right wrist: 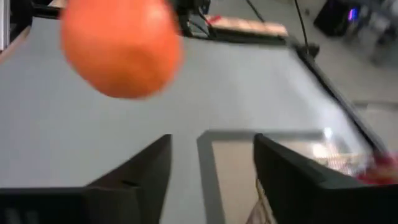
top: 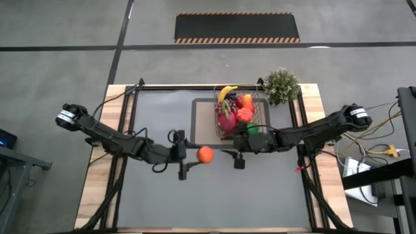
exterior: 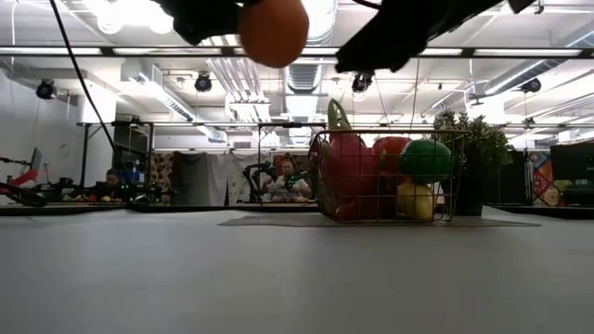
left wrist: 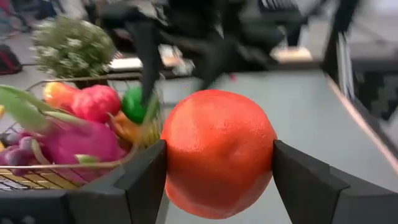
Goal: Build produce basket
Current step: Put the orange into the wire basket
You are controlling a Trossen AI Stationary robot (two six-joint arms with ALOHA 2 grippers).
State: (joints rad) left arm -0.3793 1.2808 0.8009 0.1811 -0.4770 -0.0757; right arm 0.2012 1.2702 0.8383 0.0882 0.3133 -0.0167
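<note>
The left hand [top: 195, 156] grips a round, glossy orange fruit [top: 205, 154] between its fingers, lifted clear of the grey surface [top: 260, 195] just in front of the small square dark-wire basket [top: 259, 121]. That basket already holds other produce. The right hand [top: 229, 153] hangs empty beside the basket, fingers parted. The step looks like carrying the orange; next it needs handing to the right hand.

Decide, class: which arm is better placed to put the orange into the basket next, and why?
Right. The left tool already grips the orange, lifted just short of the basket. The right tool is open and empty beside the basket, ready to take the orange.
</note>
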